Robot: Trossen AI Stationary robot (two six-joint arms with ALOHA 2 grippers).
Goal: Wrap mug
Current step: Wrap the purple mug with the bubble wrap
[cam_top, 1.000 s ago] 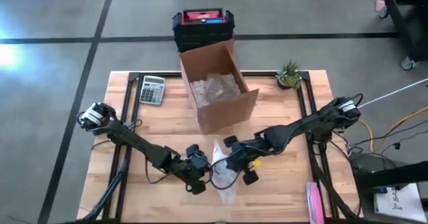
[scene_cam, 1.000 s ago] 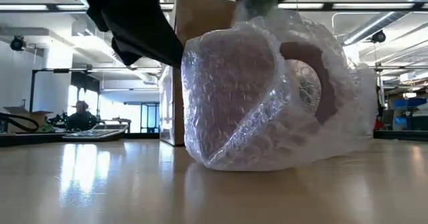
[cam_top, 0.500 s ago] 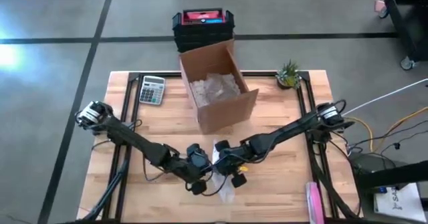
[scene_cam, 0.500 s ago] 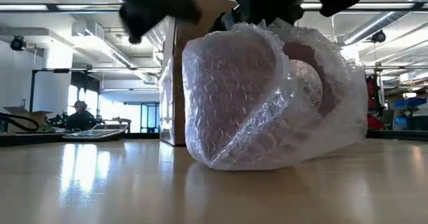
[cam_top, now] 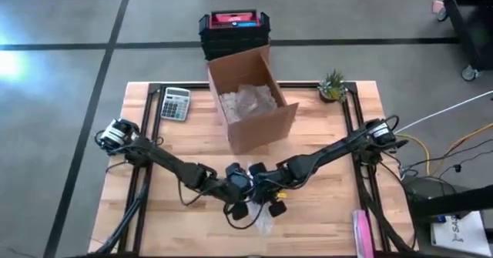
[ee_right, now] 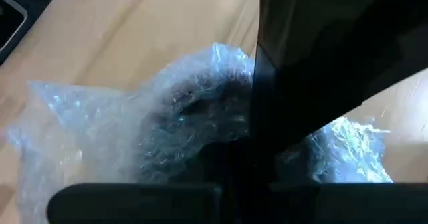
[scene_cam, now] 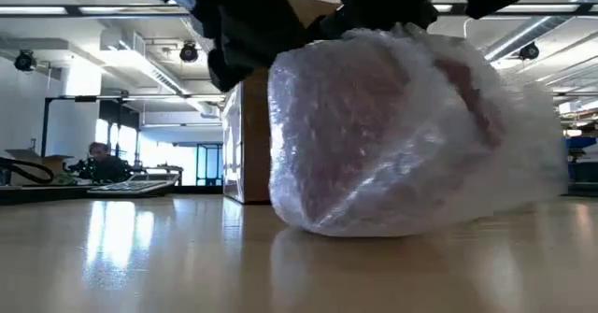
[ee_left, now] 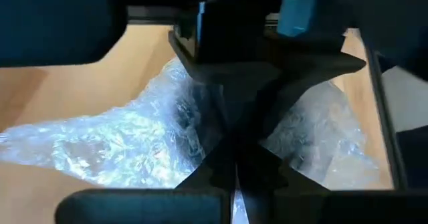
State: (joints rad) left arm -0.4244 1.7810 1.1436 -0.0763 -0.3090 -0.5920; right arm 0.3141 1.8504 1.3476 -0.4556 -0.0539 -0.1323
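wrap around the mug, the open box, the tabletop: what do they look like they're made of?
Wrap: clear bubble wrap, glossy, fine bubble texture with crinkled highlights; the mug under it shows only as a pinkish mass. Box: plain brown corrugated cardboard by the look, matte, flaps open. Tabletop: light wood planks with visible grain, probably sealed, since it mirrors the room lights in the low view.

Bubble-wrapped mug (ee_right: 187,127) (dark inside), wooden table (ee_right: 127,33), right hand (ee_right: 281,117)

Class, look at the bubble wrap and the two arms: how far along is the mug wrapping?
Done: clear bubble wrap already covers the pinkish mug on the wooden table. In hand: left tool and right tool meet over the bundle. Left: tucking the loose wrap.
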